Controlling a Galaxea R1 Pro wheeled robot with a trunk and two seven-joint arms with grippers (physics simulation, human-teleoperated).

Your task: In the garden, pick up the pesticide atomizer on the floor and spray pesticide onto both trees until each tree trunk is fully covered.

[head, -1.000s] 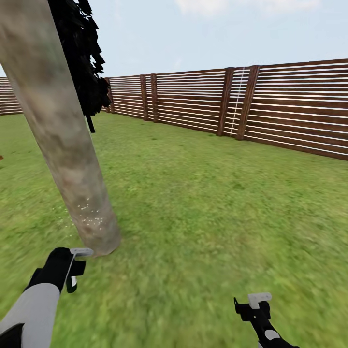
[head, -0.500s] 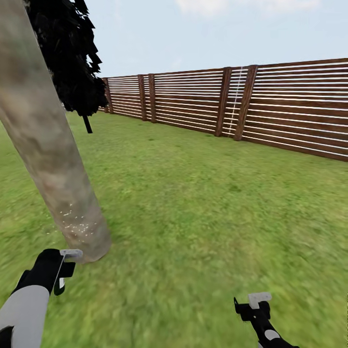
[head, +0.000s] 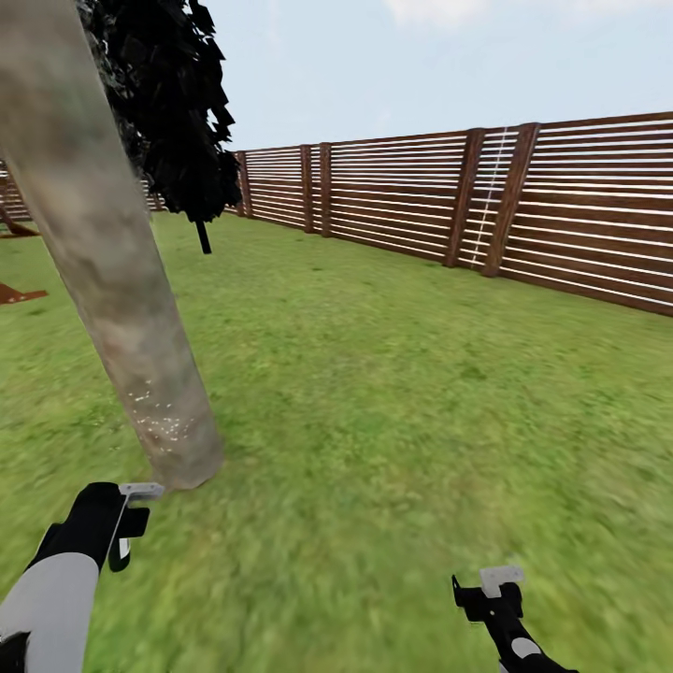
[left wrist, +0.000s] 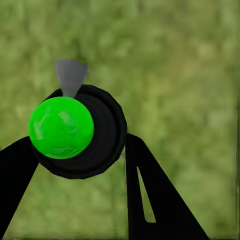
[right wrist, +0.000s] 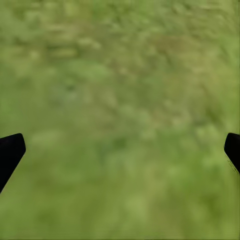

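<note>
Atomizer in the left wrist view: black round body with a glossy bright-green cap and a small grey nozzle, clamped between the two black fingers of the left gripper, which sits at about 7 o'clock in the head view, just short of the tree trunk. Trunk is a thick, mottled grey-brown column leaning toward 11 o'clock, flecked with fine white specks near its base; its top is cut off by the frame, and the atomizer itself is hard to make out from the head camera. Right gripper at 5 o'clock hangs over bare lawn with fingers spread wide and nothing between them, well apart from the trunk.
</note>
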